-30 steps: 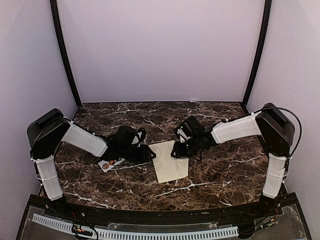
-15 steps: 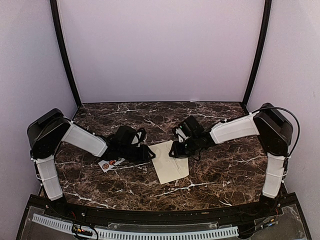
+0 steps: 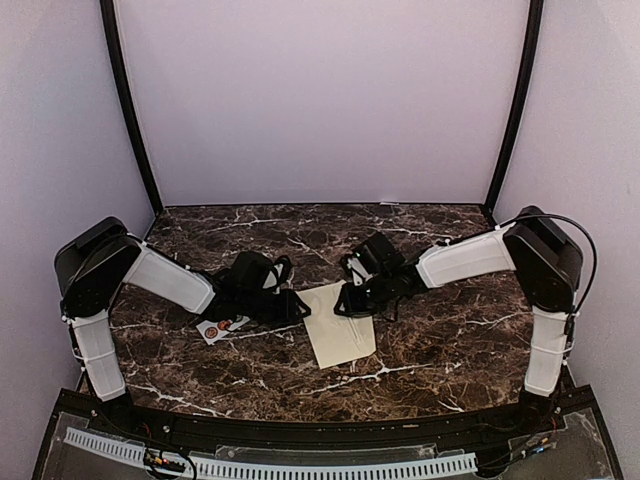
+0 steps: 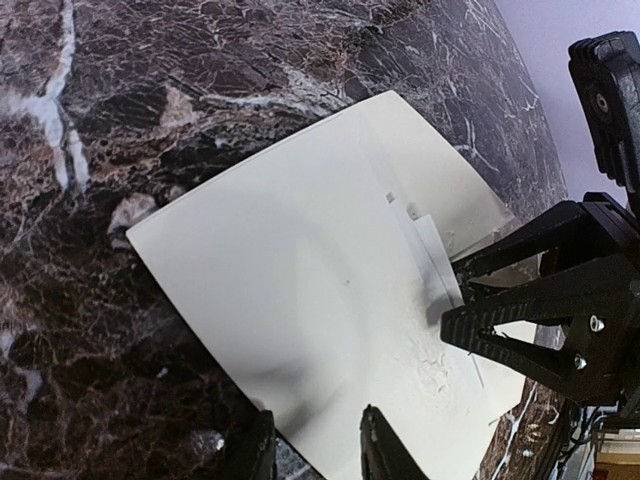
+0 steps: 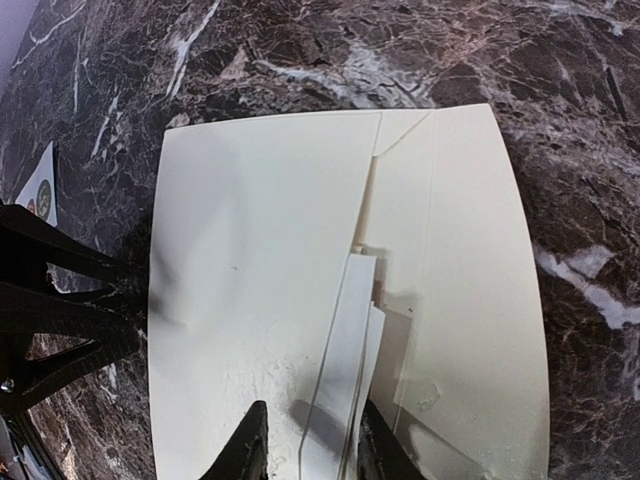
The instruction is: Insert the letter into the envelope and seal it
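Note:
The cream envelope (image 3: pixel 340 335) lies flat mid-table between my two grippers, its flap folded open. In the right wrist view the envelope (image 5: pixel 250 230) fills the frame, and a narrow white folded letter (image 5: pixel 350 340) sticks out of its mouth. My right gripper (image 5: pixel 310 445) is open, with the letter's end lying between its fingers. In the left wrist view my left gripper (image 4: pixel 320 450) is open, its fingertips over the near edge of the envelope (image 4: pixel 300 260). The right gripper (image 4: pixel 447 295) faces it across the sheet, beside the letter (image 4: pixel 432 250).
A small white strip of round stickers (image 3: pixel 222 326) lies on the dark marble table (image 3: pixel 450 340) left of the envelope, under the left arm. It also shows in the right wrist view (image 5: pixel 38 185). Purple walls close in the back and sides.
My right gripper has crept a little to the left, towards the left gripper, and the envelope has shifted slightly left with it. The left arm has not moved.

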